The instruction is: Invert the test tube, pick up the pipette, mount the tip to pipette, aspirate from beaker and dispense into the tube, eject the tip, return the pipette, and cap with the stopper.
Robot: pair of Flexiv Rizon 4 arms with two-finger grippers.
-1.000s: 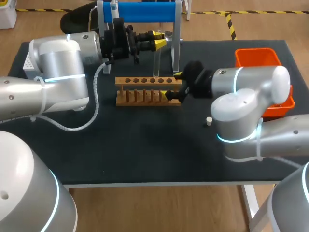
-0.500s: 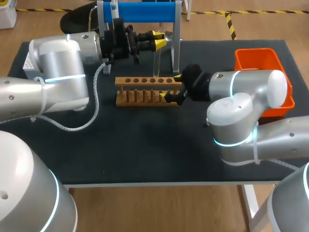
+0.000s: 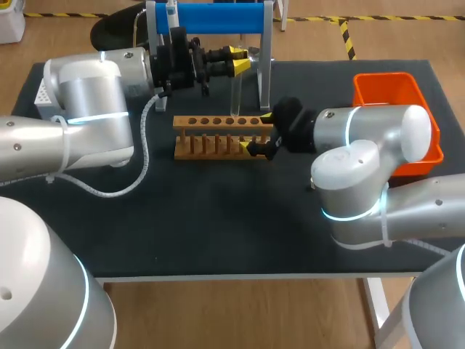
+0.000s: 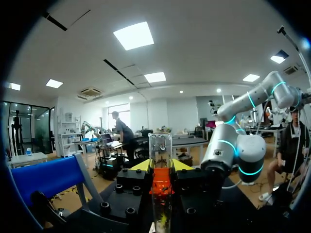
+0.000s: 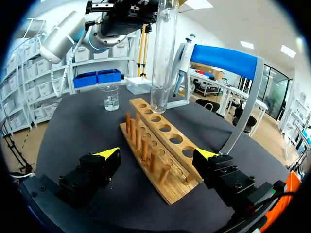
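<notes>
Two grippers sit close to the wooden rack (image 3: 218, 138), which lies lengthwise across the dark table (image 3: 218, 218).

Nearest, the right gripper (image 3: 257, 131) is level with the rack's right end. Its jaws stand wide apart, one yellow tip on the rack's near side and the other on its far side. In the right wrist view neither tip touches the wood, and the rack's end with its row of pegs lies in the gap between them.

Above the rack's holed top board hangs the test tube (image 3: 235, 94). It is upright with its rounded closed end down, just over a hole in the right half of the rack. Whether that end touches the wood cannot be told. The left gripper (image 3: 241, 60) is clamped on the tube's upper part, pinching the glass from two sides above and behind the rack.

Beyond the rack stands the pipette stand (image 3: 211, 16) with its blue crossbar, and the pipette (image 5: 182, 60) hangs on it. A small beaker (image 5: 111, 98) holding clear liquid stands on the table past the rack's far end in the right wrist view. An orange bin (image 3: 385, 76) sits well to the rack's right, partly behind the right arm.
</notes>
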